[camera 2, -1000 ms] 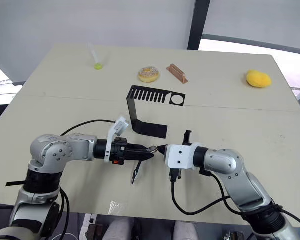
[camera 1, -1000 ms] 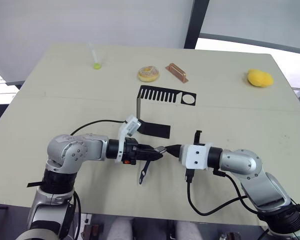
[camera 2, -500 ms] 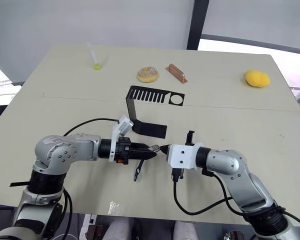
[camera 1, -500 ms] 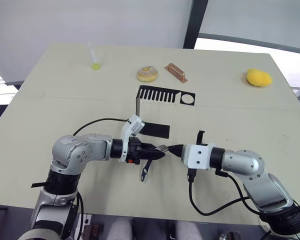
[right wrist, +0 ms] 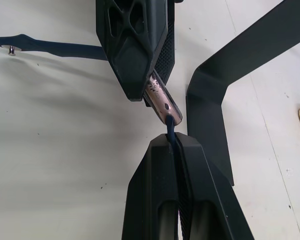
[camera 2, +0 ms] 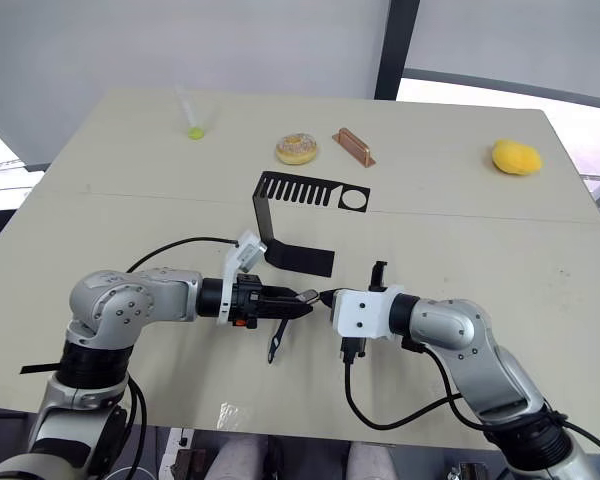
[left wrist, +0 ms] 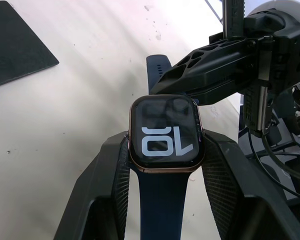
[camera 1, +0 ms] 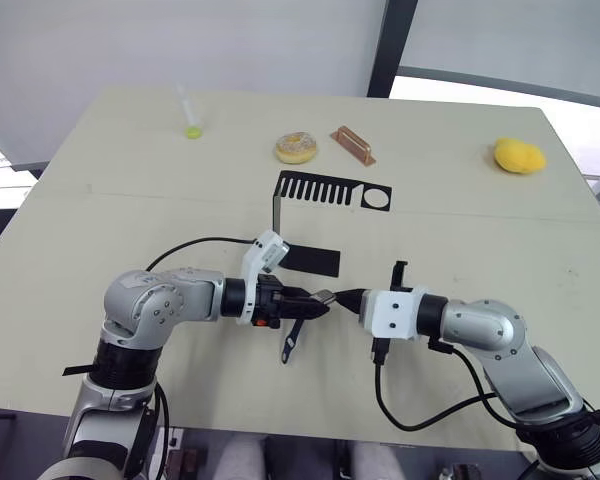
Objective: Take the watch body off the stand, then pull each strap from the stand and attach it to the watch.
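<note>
- The left gripper (left wrist: 165, 150) clamps the watch body (left wrist: 165, 134) by its side edges, just in front of the stand (camera 1: 320, 190)
- One strap (left wrist: 161, 207) hangs from the watch body, between the fingers
- The right gripper (right wrist: 171, 142) pinches the second strap (right wrist: 169, 125), its end touching the watch body's edge

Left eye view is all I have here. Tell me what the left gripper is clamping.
Observer: The left gripper pinches the watch body by its sides, screen towards the wrist camera, with the attached strap running back between the fingers.
Operator: Now report the right gripper.
Observer: The right gripper is shut on the second strap, whose end touches the watch body's free edge; I cannot tell whether it has seated.
</note>
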You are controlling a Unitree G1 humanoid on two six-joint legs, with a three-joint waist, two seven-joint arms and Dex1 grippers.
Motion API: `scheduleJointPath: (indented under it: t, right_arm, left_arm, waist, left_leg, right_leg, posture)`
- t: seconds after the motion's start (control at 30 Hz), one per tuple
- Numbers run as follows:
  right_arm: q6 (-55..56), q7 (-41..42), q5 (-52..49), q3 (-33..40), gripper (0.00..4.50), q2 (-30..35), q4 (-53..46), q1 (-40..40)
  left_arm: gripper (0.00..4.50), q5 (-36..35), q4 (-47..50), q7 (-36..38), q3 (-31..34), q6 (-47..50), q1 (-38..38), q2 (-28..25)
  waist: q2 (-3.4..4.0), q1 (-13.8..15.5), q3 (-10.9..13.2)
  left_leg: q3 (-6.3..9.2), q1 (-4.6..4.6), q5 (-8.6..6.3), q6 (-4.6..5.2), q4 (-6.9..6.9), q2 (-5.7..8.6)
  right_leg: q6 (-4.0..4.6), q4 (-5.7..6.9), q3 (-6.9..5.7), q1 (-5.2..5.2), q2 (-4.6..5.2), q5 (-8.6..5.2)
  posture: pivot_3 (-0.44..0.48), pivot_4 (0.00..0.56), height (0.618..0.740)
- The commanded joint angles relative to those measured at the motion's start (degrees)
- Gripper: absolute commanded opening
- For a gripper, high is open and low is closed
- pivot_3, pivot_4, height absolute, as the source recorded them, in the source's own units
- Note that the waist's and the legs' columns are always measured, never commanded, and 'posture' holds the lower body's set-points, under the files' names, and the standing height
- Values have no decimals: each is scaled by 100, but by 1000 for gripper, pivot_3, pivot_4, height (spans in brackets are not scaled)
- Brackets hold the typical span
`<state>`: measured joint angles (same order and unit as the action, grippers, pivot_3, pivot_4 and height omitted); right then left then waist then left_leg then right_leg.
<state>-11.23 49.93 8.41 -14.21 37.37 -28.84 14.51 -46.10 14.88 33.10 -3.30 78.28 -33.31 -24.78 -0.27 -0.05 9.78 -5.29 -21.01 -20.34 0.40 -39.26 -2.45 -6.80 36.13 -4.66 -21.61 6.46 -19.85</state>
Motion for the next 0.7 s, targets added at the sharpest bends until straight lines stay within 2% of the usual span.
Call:
scheduleJointPath:
  t: [0.03,0.7]
  right_arm:
    - [336,-73,-78,-154,0,-170,-302,175]
    - [287,-50,129,-274,0,-428,-195,293]
  left_arm:
    - [1590,-29,132,-17,-149,-12,-110,149]
    - [1590,128,86,-50,-207,-82,-108,190]
  waist:
    - [0,1,0]
    - [0,2,0]
  left_leg:
    - [0,0,0,0,0,0]
    - [1,0,0,0,0,21]
  right_leg:
    - [0,0,0,0,0,0]
    - [0,0,0,0,1,0]
  posture:
    - [0,150,740]
    - [0,150,740]
